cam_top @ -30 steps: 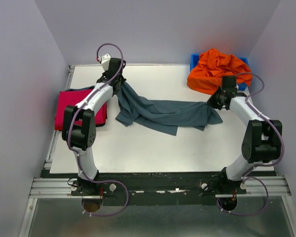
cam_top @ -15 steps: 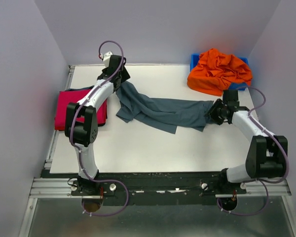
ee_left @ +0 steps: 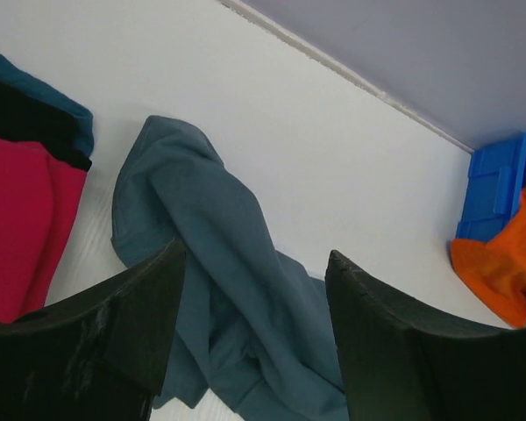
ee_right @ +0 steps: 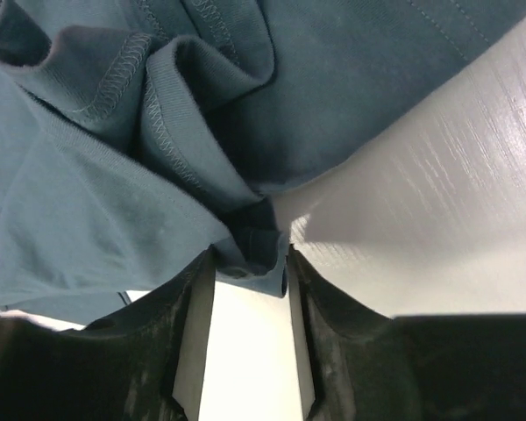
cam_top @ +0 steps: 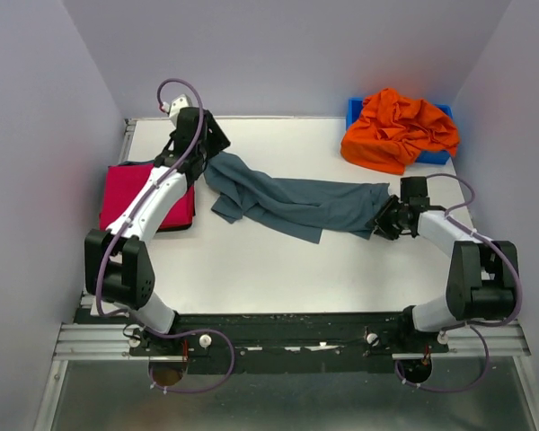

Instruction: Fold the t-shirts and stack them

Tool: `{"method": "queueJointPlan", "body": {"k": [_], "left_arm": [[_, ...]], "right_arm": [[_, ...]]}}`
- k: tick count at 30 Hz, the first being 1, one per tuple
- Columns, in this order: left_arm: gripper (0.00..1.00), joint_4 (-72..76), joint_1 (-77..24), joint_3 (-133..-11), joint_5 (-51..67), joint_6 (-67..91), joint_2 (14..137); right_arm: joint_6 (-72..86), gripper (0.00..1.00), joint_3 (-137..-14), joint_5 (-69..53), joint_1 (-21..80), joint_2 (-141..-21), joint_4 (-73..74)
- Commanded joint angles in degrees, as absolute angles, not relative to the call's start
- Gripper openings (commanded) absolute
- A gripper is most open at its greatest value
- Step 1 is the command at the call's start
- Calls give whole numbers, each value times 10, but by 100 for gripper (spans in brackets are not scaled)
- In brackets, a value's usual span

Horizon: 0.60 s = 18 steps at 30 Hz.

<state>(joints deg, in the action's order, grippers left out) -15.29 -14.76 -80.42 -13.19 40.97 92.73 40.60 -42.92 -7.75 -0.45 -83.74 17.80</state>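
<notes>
spreading step: grey-blue t-shirt [cam_top: 292, 202] rumpled across table [cam_top: 251, 269] middle. left gripper [ee_left: 256, 254] jaws apart, empty; right gripper [ee_right: 250, 254] apart, hem between tips (seemingly unpinched). next: grasp corners, pull flat.

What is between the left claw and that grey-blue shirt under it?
Nothing visible. The left gripper hangs open directly over the slate grey-blue t-shirt's bunched end; the magenta-red t-shirt lies off to the side.

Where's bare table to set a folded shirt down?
Front strip of the white table, from the slate grey-blue cotton t-shirt to the near edge. Also back centre, left of the orange t-shirt on the blue plastic bin. Left edge crowded: folded magenta-red t-shirt.
</notes>
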Motion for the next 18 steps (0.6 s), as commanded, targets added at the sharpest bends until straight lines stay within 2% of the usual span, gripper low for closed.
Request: {"method": "queueJointPlan", "body": {"k": [1, 3, 8, 9, 10, 11, 18], "left_arm": [[74, -128, -156, -709, -117, 440, 852], [74, -116, -159, -671, -120, 448, 819], [74, -113, -173, -622, -140, 440, 765], [74, -118, -174, -619, -144, 438, 762], [74, -122, -176, -614, -148, 436, 760], [74, -127, -177, -611, -154, 436, 759], [73, -127, -178, -542, -173, 433, 739]], "right_arm": [[425, 43, -447, -61, -6, -854, 150], [425, 37, -449, -48, -6, -854, 150], [421, 31, -439, -42, -6, -828, 152], [419, 27, -434, -41, -6, -820, 153], [419, 15, -431, -41, -6, -813, 154], [420, 7, -427, -41, -6, -806, 155], [397, 6, -418, -43, -6, -753, 191]]}}
